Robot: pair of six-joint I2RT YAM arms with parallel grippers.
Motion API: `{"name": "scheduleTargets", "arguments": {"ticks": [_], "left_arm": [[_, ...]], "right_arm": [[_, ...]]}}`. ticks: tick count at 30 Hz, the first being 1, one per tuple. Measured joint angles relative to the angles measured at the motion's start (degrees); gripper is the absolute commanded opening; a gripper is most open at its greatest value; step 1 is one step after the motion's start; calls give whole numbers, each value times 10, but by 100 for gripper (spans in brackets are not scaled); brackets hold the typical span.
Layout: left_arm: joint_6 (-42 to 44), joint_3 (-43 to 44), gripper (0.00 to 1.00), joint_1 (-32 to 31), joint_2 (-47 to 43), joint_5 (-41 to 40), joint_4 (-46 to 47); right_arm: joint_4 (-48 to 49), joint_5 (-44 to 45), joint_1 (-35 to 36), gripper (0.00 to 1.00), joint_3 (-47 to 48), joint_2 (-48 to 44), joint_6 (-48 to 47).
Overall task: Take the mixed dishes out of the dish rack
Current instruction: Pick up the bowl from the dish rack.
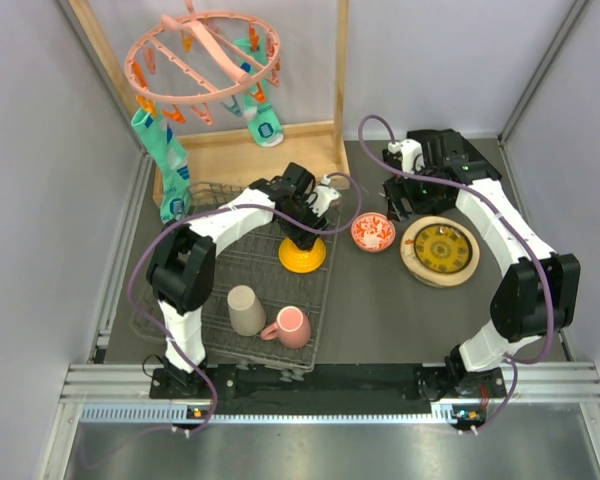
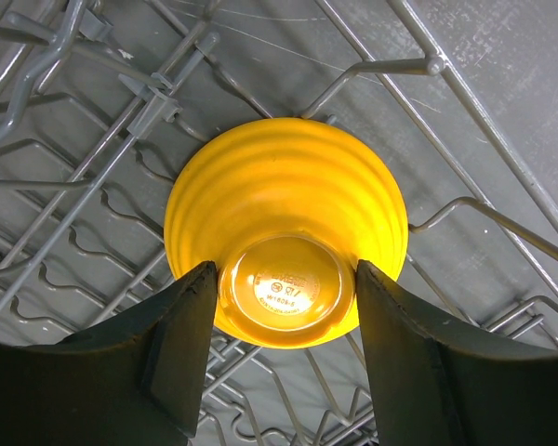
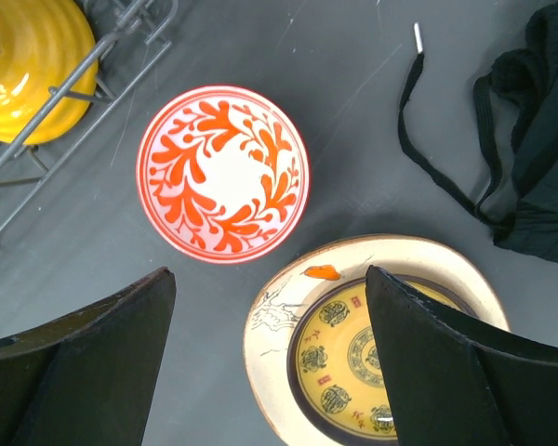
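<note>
The yellow bowl (image 2: 288,209) lies upside down in the dark wire dish rack (image 1: 225,265). My left gripper (image 2: 286,269) is right above it, its fingers closed against both sides of the bowl's foot ring; it shows in the top view (image 1: 302,238). A beige cup (image 1: 246,309) and a pink mug (image 1: 290,326) lie at the rack's near end. The red-white bowl (image 3: 222,173) stands upright on the table right of the rack. The small yellow plate (image 3: 372,362) lies on the cream bird-painted plate (image 3: 279,316). My right gripper (image 3: 270,274) hangs open and empty above them. No pale green plate shows.
A wooden frame (image 1: 280,135) with a pink peg hanger (image 1: 202,55) and hanging socks stands behind the rack. A black cloth with a cord (image 3: 530,139) lies on the table behind the plates. Grey walls close in the table on the left and right.
</note>
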Motion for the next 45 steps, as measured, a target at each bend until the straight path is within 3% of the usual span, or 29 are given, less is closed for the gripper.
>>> {"name": "scheduleTargets", "arguments": {"ticks": [27,36,45], "left_arm": [[-2,0,31,0,-57,-14,-23],[-25,2,25,16,-139,17,-23],[-72,4,24,80,-223,157,13]], "right_arm": [[1,-14,-1,83,-9,0,6],[-21,-169,-59,83,67,20,59],[-81,-316,-69,83,128,72,71]]}}
